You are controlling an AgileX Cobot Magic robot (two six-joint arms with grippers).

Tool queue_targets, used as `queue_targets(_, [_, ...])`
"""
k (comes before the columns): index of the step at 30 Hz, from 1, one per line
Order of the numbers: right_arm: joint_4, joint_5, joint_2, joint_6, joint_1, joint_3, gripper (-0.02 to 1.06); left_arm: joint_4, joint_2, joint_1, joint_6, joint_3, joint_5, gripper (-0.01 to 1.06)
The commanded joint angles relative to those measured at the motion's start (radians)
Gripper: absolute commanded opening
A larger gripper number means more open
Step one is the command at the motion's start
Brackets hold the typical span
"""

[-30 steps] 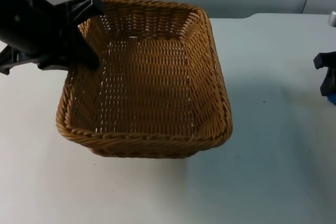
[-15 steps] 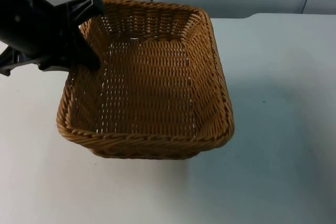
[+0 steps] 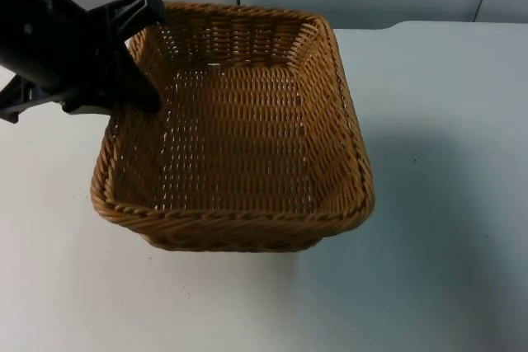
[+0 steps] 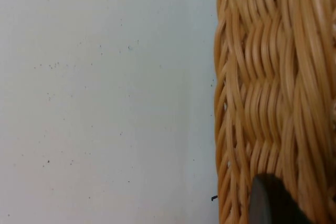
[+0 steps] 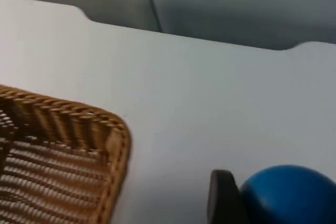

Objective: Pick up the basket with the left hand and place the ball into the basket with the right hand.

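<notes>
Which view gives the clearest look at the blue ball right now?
The right wrist view: the round blue ball sits against a black fingertip of the right gripper, beside the woven wicker basket. The top view has the basket held by the left gripper; the left wrist view has wicker wall.

Tan woven wicker basket point(image 3: 235, 129) on white table top point(image 3: 445, 204), left gripper point(image 3: 136, 55) at its rear-left rim; round blue ball point(image 5: 286, 195) against right gripper's fingertip point(image 5: 223, 198).

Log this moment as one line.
left claw: grips basket rim | right claw: holds blue ball beside basket | basket: empty
</notes>
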Motion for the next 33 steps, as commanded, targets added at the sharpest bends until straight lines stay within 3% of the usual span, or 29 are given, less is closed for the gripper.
queue_targets(1, [0.029,-0.019,-0.006,-0.014,0.050,-0.007,0.00,-0.018,-0.004,0.004,-0.009,0.001,0.017,0.00])
queue_targets(13, [0.032,-0.043,-0.004,-0.029,0.270,-0.007,0.00,-0.018,-0.004,0.004,-0.009,0.001,0.022,0.00])
queue_targets(24, [0.032,-0.049,0.053,-0.050,0.364,-0.007,0.00,-0.024,-0.004,0.004,-0.009,0.001,0.022,0.00])
queue_targets(33, [0.061,-0.079,0.222,-0.106,0.423,-0.007,0.00,-0.026,-0.004,0.004,-0.009,0.001,0.026,0.00])
